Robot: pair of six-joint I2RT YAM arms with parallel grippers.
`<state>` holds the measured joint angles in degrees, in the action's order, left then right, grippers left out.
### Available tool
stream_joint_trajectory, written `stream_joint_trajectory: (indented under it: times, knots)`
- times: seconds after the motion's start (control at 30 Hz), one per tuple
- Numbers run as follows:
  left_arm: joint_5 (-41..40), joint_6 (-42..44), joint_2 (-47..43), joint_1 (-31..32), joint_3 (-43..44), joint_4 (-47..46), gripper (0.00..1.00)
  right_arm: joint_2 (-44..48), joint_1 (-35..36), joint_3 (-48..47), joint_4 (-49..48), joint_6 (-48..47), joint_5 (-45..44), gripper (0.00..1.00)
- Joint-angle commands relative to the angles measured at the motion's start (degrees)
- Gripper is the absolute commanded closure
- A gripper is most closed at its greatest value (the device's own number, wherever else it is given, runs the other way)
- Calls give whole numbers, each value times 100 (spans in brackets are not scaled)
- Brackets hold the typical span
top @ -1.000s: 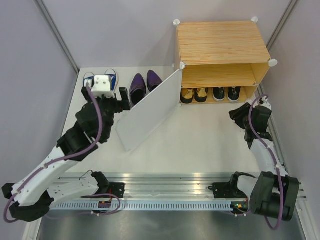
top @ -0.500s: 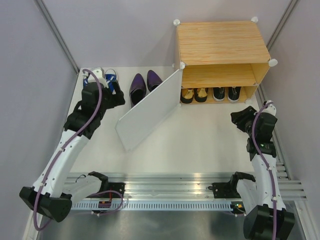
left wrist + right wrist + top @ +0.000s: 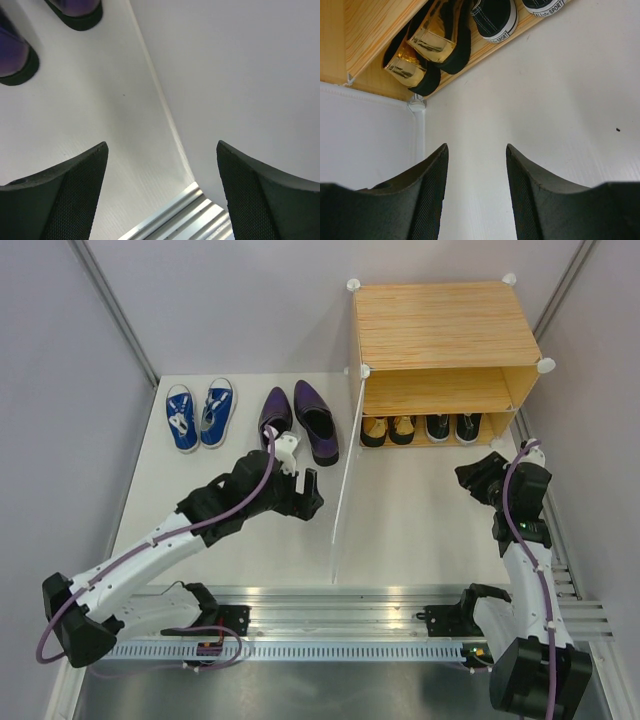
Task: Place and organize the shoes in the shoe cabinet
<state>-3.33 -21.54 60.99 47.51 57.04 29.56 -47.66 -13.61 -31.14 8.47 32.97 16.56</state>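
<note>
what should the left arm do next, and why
Probably draw the left gripper back from the door toward the purple shoes: it is open and empty, the door stands wide, and those shoes lie outside the cabinet.

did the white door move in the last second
Yes. The white door swung right, away from the purple shoes, toward the cabinet opening.

Two each of blue sneakers [image 3: 181,418], purple shoes [image 3: 318,422], gold shoes [image 3: 375,429], black shoes [image 3: 438,427]; one cabinet [image 3: 440,325].
</note>
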Motion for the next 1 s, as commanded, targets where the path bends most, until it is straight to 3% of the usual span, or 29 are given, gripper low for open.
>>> stream_joint_trajectory:
  times: [0.0,0.13,0.37,0.57,0.77,0.97]
  knots:
    - [-782,62,-79,-66,61,-206,8,-7,16,63,-302,16,137,45]
    - [-1282,-104,360,-171,509,93,6,-50,25,99,-346,-1,199,45]
    - [-1021,-728,1238,-1636,1265,392,6,-7,25,169,-408,-10,375,45]
    - [-1064,-948,1748,-2471,1853,410,6,134,25,266,-486,25,638,45]
    - [-274,-1063,2706,-3571,2600,419,9,248,42,397,-636,86,849,45]
    - [306,-957,4024,-3599,3208,480,13,284,51,415,-715,122,954,44]
